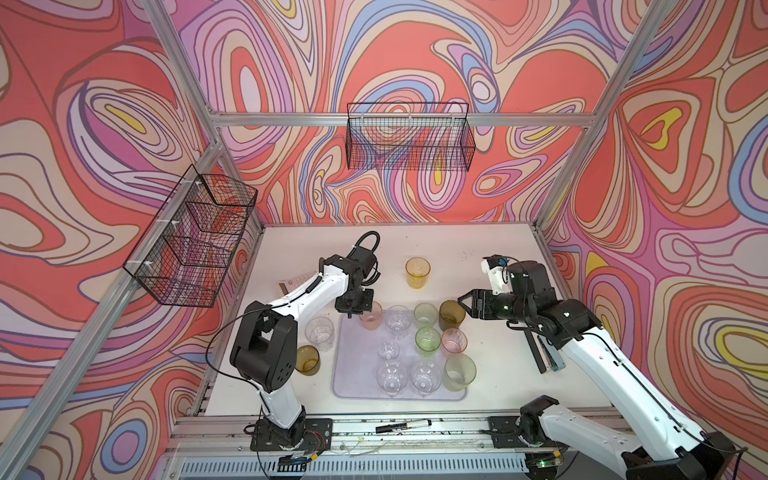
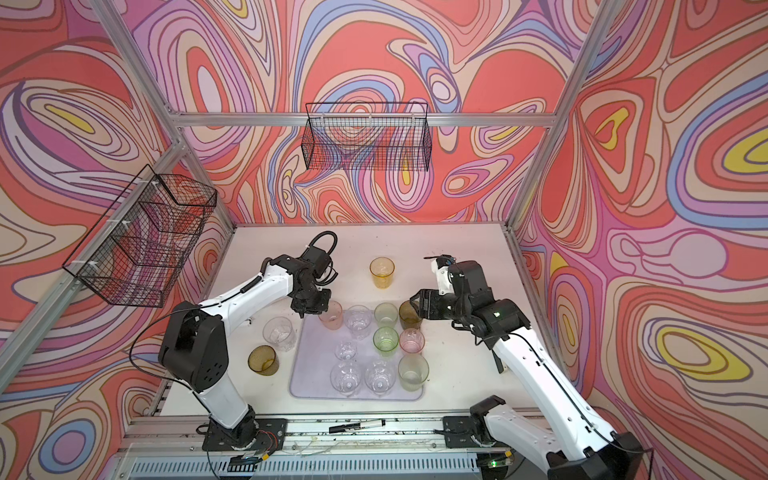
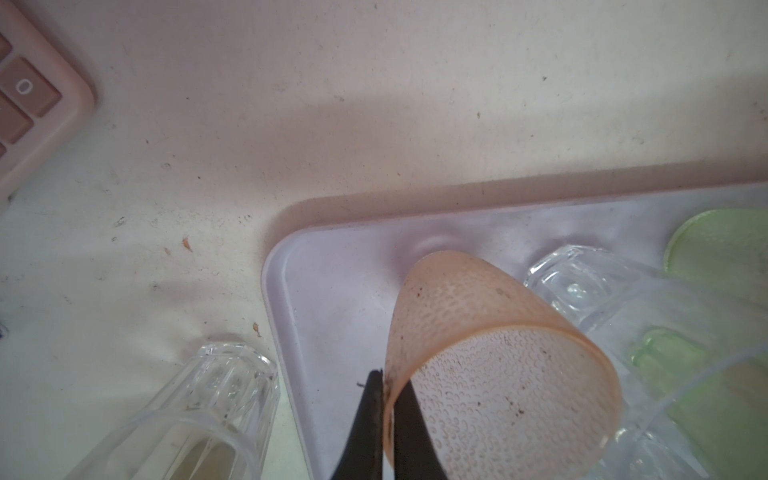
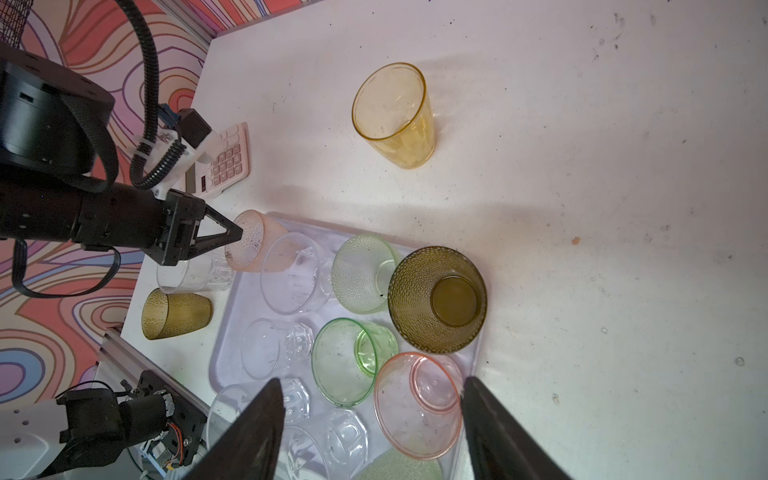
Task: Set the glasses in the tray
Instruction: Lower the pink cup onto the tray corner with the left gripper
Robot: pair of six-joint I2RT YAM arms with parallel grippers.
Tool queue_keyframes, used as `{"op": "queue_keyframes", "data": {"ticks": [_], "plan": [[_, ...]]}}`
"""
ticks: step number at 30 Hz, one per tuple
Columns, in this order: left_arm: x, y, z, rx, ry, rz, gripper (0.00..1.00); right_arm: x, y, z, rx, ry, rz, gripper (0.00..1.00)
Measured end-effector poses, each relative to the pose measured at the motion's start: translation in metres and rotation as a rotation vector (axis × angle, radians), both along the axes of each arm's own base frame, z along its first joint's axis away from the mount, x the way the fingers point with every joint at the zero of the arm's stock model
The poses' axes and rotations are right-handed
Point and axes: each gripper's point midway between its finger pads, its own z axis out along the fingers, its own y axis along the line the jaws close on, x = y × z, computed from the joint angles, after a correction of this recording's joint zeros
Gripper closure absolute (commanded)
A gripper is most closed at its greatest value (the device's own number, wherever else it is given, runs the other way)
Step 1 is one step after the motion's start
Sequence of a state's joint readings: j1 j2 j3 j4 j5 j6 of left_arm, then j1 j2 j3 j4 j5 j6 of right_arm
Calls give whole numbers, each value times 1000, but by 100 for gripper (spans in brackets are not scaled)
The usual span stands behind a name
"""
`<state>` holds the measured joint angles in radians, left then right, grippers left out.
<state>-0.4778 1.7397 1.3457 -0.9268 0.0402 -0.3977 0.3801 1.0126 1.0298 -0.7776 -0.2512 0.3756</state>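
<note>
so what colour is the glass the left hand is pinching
Peach: a translucent dimpled tumbler, clearest in the left wrist view.

White tabletop (image 1: 478, 249), scuffed and speckled. Directly on it:
- lavender tray (image 1: 353, 374), centre-front
- amber-yellow glass (image 1: 417, 272), upright, alone toward the back
- clear faceted glass (image 1: 319, 333), upright, just left of the tray
- olive-brown glass (image 1: 307, 360), upright, near the clear one, closer to the front
- pink calculator (image 4: 226, 162), back-left, partly hidden
- dark narrow object (image 1: 537, 353), right side, unidentifiable
</note>
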Motion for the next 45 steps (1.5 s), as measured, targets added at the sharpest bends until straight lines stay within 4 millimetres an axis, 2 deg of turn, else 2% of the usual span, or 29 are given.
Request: {"op": "queue_keyframes", "data": {"ticks": [20, 45], "plan": [[-1, 2, -8, 27, 7, 3, 99, 0, 0, 0, 0, 0, 1, 30], [-3, 0, -9, 27, 10, 7, 80, 0, 0, 0, 1, 0, 1, 30]]}}
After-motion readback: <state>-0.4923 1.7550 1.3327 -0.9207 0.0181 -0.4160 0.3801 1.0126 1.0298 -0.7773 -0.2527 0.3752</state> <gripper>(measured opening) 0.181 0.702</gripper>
